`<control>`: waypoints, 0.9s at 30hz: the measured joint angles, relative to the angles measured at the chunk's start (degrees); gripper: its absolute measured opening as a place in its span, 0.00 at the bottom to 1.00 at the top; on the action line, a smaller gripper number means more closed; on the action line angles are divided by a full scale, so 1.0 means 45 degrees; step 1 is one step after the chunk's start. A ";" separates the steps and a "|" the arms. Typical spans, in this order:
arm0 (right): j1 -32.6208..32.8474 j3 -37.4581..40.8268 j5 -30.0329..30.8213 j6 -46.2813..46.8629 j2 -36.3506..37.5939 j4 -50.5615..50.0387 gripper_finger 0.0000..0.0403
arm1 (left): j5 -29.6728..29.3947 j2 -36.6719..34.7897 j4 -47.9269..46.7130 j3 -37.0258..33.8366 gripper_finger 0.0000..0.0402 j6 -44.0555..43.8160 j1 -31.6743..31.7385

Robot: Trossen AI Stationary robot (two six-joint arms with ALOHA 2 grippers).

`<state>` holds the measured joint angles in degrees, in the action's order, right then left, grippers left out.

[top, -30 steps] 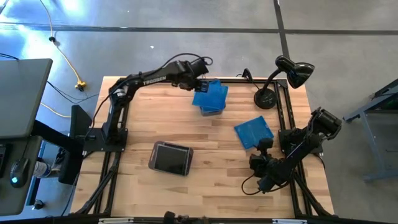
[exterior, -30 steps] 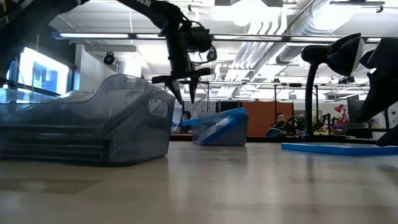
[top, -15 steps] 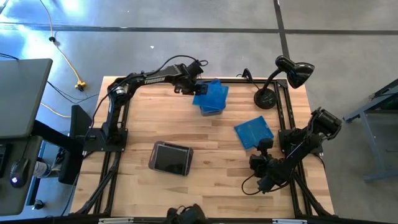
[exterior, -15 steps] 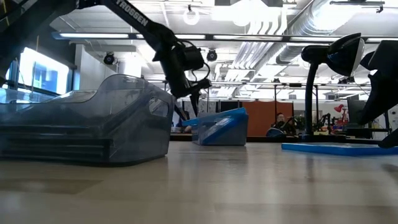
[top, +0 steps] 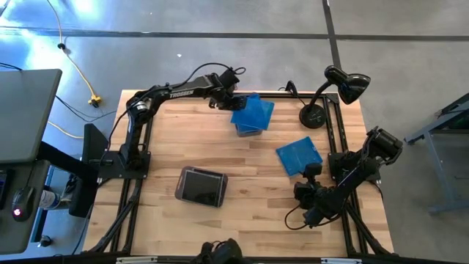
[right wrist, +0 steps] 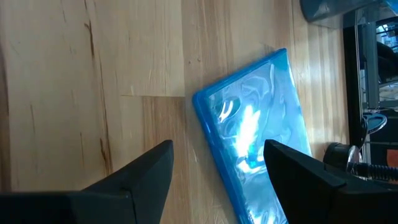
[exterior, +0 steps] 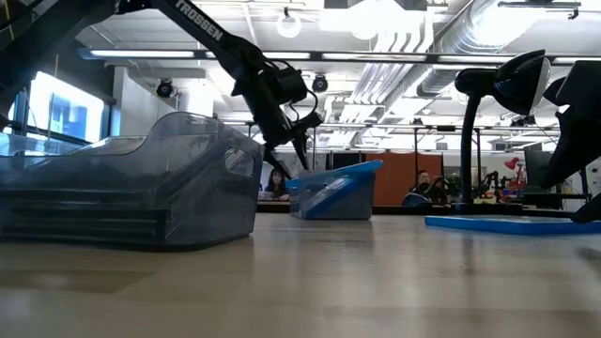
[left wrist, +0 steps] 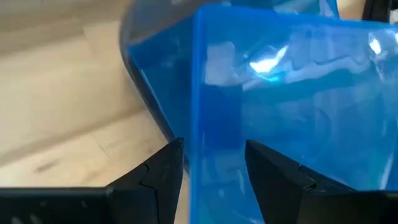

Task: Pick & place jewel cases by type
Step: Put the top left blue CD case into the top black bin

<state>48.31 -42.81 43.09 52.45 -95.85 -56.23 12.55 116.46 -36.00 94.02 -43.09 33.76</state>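
A translucent blue jewel case (top: 255, 112) lies tilted on top of a tub (top: 249, 130) at the table's far middle, and the tub (exterior: 331, 199) shows blue inside. My left gripper (top: 233, 100) slants down at the case's left edge with its fingers apart. A second blue jewel case (top: 299, 155) lies flat on the table at the right. My right gripper (top: 311, 174) waits open just on the near side of it, touching nothing. A smoky-grey tub (top: 201, 186) holding dark cases stands near the front middle. My left gripper (left wrist: 211, 174) has the tilted blue case's left edge (left wrist: 198, 124) between its two parted fingers, coming slanting down from the table's left. One finger (left wrist: 163, 167) stands beside the edge and the other (left wrist: 273, 171) against the case's broad face. Whether they pinch it, I cannot tell.
A black desk lamp (top: 326, 95) stands at the far right corner. The black frame rails run along the table's sides. Bare wood lies between the two tubs and along the left side (top: 168, 139).
My left gripper has come down and tipped steeply toward the blue case on the far tub. The case has slid a little toward the table's right, and its right end now stands higher over the tub. The right arm kept still.
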 joint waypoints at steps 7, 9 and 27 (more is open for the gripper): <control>0.0000 0.0000 0.0057 0.0000 0.0000 0.0000 0.61 | -0.0317 0.0000 0.1540 0.0000 0.42 0.1019 -0.0008; 0.0000 0.0000 0.0138 -0.0005 0.0000 -0.0005 0.61 | -0.0310 0.0000 0.2069 0.0000 0.42 0.1197 -0.0056; -0.0010 0.0000 0.0345 -0.0300 0.0000 0.0264 0.61 | -0.0363 0.0192 0.2142 0.0008 0.42 0.2318 -0.0792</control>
<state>48.27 -42.81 44.64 51.09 -95.85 -55.04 10.92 117.33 -26.36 94.05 -32.66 30.20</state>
